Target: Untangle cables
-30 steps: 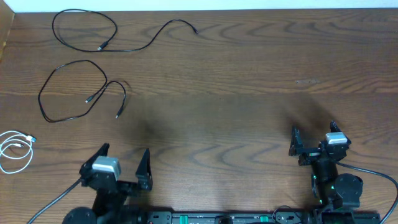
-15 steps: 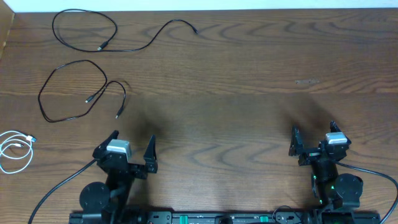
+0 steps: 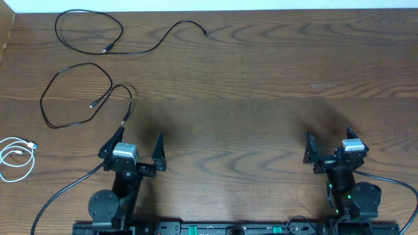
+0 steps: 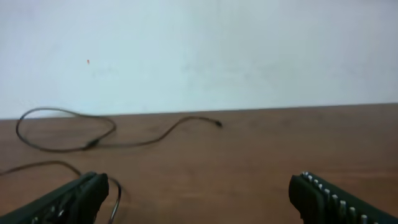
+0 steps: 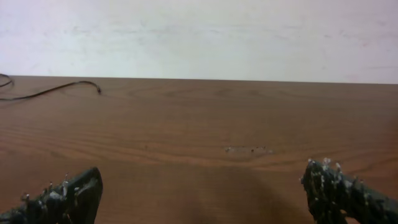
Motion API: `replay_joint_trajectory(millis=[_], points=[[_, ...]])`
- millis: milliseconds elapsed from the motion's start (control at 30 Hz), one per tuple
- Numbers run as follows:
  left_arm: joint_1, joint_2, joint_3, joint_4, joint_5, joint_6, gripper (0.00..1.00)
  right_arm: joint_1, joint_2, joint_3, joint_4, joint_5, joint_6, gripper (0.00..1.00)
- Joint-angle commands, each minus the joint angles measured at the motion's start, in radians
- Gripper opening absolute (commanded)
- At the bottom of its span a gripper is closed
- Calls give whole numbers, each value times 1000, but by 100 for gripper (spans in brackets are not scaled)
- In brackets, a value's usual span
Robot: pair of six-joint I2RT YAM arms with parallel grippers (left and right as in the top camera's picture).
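Observation:
Three cables lie apart on the left of the wooden table (image 3: 248,85). One black cable (image 3: 183,22) loops at the far left and trails right. A second black cable (image 3: 130,98) loops nearer. A white cable (image 3: 31,145) is coiled at the left edge. My left gripper (image 3: 135,145) stands open just short of the second black cable's near end, holding nothing. In the left wrist view both black cables (image 4: 93,144) (image 4: 118,186) lie ahead of the left gripper (image 4: 199,193). My right gripper (image 3: 330,140) (image 5: 202,193) is open and empty at the right, far from every cable.
A pale wall runs along the table's far edge (image 4: 249,107). Thick black cords (image 3: 59,199) trail from both grippers toward the near edge. A faint pale mark (image 5: 249,149) shows on the wood ahead of the right gripper.
My left arm has swung forward and a little to the right, bringing its open gripper closer to the nearer black cable. The right arm and the cables have not moved.

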Motion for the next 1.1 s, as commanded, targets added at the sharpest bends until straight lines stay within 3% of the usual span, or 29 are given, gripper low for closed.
replay_joint_trajectory(millis=[0,467,767,900,1067], points=[[4,-9,-55,71,-14,13,98,-4,-7,-1,-4,-7,-11,99],[4,-9,-190,272,-111,-85,98,-4,-6,-1,-4,-7,-11,99],[4,-9,-189,176,-111,-62,98,-4,-6,-1,-4,-7,-11,99],[4,-9,-189,43,-111,-45,98,-4,-6,-1,-4,-7,-11,99],[3,-9,-189,37,-108,-11,98,-4,-6,-1,-4,-7,-11,99]])
